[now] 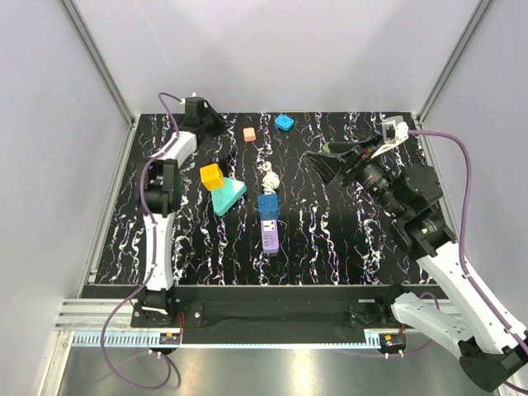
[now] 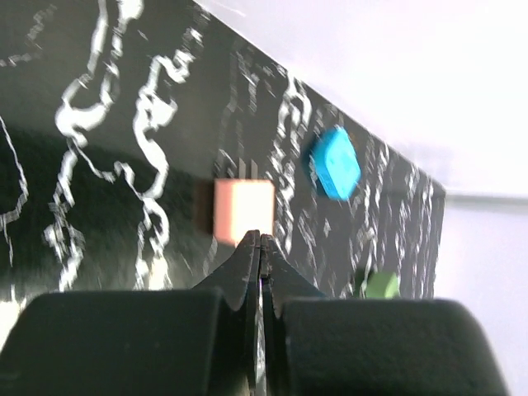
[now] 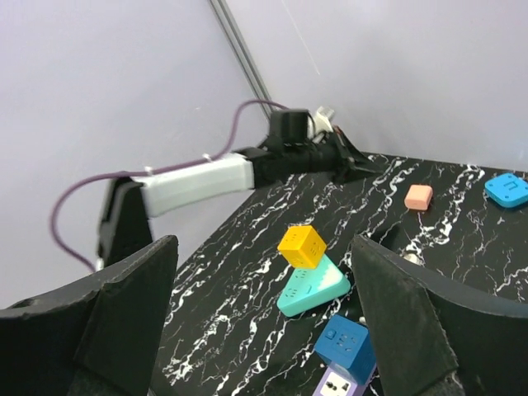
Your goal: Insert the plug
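Note:
A white plug with a coiled cord (image 1: 269, 175) lies mid-table, just behind a blue cube socket (image 1: 268, 205) that sits at the far end of a purple power strip (image 1: 270, 236). A yellow cube socket (image 1: 212, 176) rests on a teal triangular socket (image 1: 228, 197). My right gripper (image 1: 320, 163) is open and empty, above the table to the right of the plug. In the right wrist view my gripper (image 3: 264, 330) frames the yellow cube (image 3: 301, 246), the teal socket (image 3: 313, 286) and the blue cube (image 3: 346, 342). My left gripper (image 1: 216, 122) is shut and empty at the back left.
A pink block (image 1: 249, 134) and a light-blue block (image 1: 285, 122) lie near the back edge; both show in the left wrist view, the pink block (image 2: 243, 208) just beyond my left gripper (image 2: 261, 241). A green piece (image 1: 337, 148) sits by my right gripper. Walls close off the back and both sides.

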`<state>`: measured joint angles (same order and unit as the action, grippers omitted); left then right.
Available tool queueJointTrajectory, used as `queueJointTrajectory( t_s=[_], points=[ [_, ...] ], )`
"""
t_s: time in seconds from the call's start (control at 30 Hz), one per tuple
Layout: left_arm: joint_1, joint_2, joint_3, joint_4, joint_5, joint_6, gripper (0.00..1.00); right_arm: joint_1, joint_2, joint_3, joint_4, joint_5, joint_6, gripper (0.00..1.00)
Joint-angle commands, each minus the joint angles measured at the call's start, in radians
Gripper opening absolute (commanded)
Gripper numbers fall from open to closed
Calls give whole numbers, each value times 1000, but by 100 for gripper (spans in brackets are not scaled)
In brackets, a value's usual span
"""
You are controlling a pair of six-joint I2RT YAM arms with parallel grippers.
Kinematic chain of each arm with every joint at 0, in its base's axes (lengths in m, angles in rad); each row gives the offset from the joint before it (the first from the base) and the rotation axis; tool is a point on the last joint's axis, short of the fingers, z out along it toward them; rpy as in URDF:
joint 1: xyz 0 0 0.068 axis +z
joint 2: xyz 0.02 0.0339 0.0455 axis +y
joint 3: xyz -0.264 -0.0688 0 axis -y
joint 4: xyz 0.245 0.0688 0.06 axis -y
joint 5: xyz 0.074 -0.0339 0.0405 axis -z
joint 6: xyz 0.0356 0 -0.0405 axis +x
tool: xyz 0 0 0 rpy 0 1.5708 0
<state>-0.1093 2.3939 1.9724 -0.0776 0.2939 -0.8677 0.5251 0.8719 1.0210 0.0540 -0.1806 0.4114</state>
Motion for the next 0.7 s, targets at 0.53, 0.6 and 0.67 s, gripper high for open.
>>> queueJointTrajectory(
  t_s=[0.53,0.6,0.67],
  points=[
    [-70,303,289,88,-210,-182,0,35,-54,14,0,15,-54,94],
    [-75,301,290,81,-220,-182,0,33,-57,17,0,18,-54,94],
    [-75,309,290,84,-214,-188,0,35,-59,19,0,18,-56,94]
  ],
)
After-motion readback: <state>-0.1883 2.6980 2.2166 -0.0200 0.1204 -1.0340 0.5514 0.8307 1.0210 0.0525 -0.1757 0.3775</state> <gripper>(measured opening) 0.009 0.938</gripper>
